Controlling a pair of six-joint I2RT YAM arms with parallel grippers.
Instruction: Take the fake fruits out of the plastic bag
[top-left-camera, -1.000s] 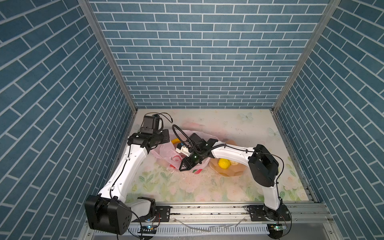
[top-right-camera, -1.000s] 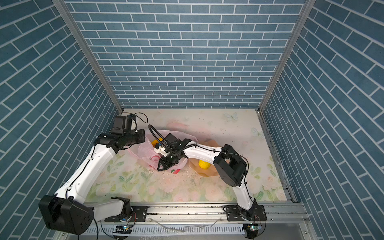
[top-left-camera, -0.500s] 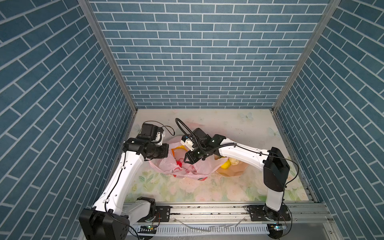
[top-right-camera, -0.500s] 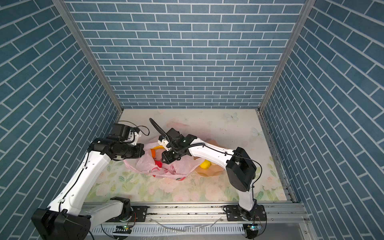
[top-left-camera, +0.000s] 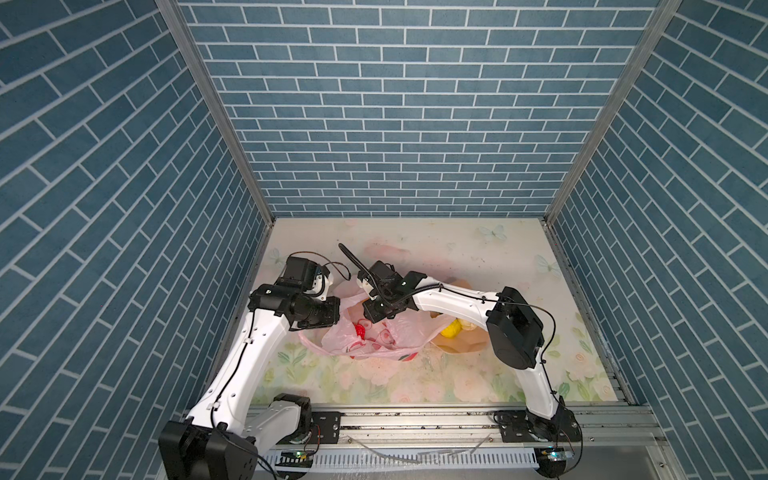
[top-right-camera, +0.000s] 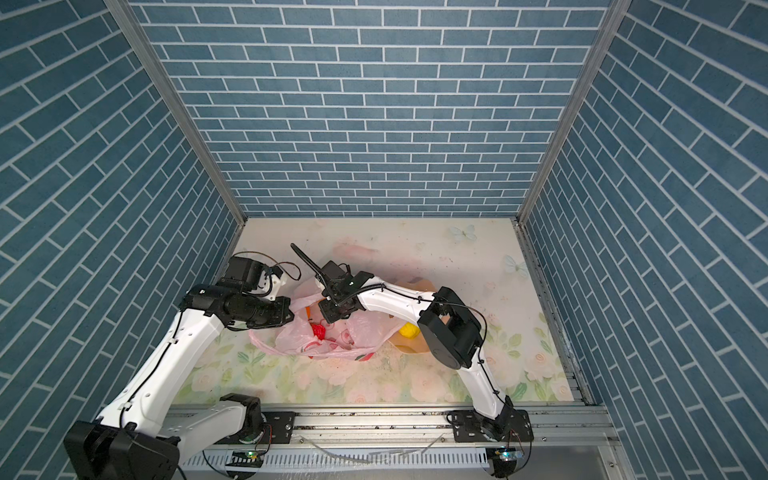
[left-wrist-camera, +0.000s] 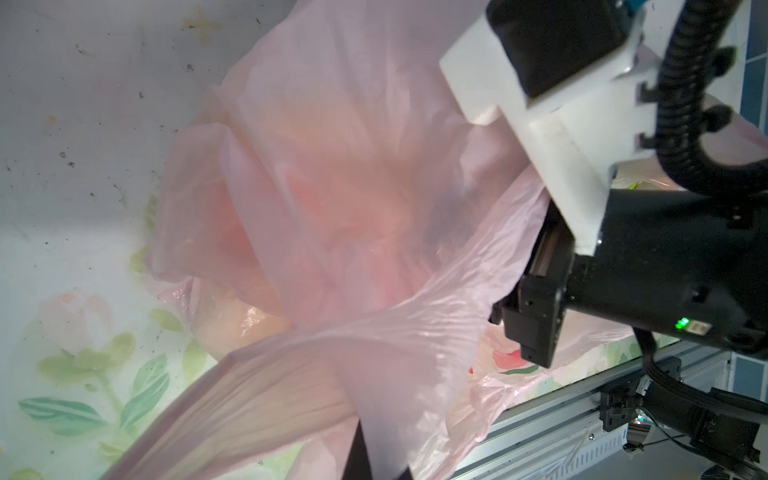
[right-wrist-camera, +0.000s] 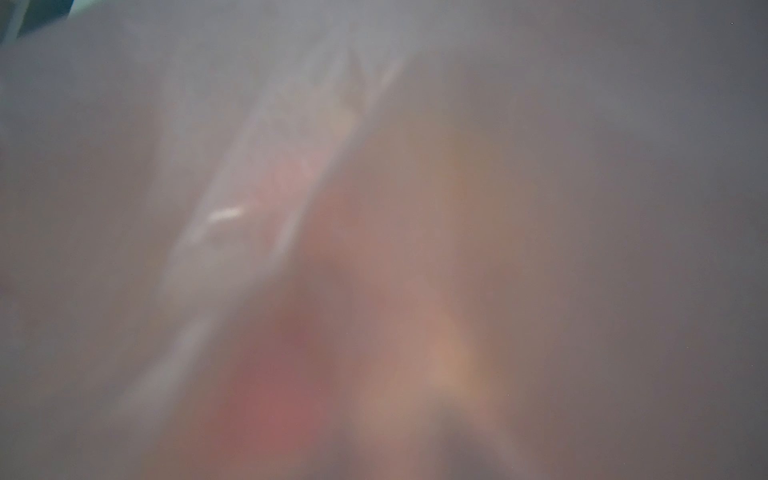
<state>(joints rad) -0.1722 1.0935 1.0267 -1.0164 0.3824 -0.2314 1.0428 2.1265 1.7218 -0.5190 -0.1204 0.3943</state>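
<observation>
Left arm: over the last second my wrist has come away from the back of the desk (top-left-camera: 415, 374) toward the front rail (top-left-camera: 415, 419), and it now sits at the bag's left edge.
Left grip: my left fingers (left-wrist-camera: 356, 455) are clamped tight on the plastic bag (top-left-camera: 395, 336). In the left wrist view a stretched band of its film runs straight into them.
Right arm: still reaching across the bowl (top-left-camera: 461, 347) into the bag's mouth, much where it was.
Right grip: my right fingers (top-left-camera: 375, 316) are down in the mouth, buried in film. I can't tell whether they're wide or pinched, or whether they hold anything.
Bag, then and now: a second ago it was already spread wide under both wrists, reaching further back. Now it's drawn out wide and low toward the front rail.
Bag, place: left of centre on the desk, its right end lapping the peach bowl.
Bag, look: thin, translucent pink and wrinkled, with red prints along the front fold. One loop handle trails off to the left.
Right wrist view: nothing but pink blur, with film over the lens.
Red: the red fruit (top-left-camera: 359, 330) shows in the open mouth, just below my right fingers.
Orange: the orange fruit (top-right-camera: 308, 312) is a sliver at the mouth's back edge, between my two wrists.
Yellow: the yellow fruit (top-left-camera: 451, 328) is in the bowl, where it was a second ago.
</observation>
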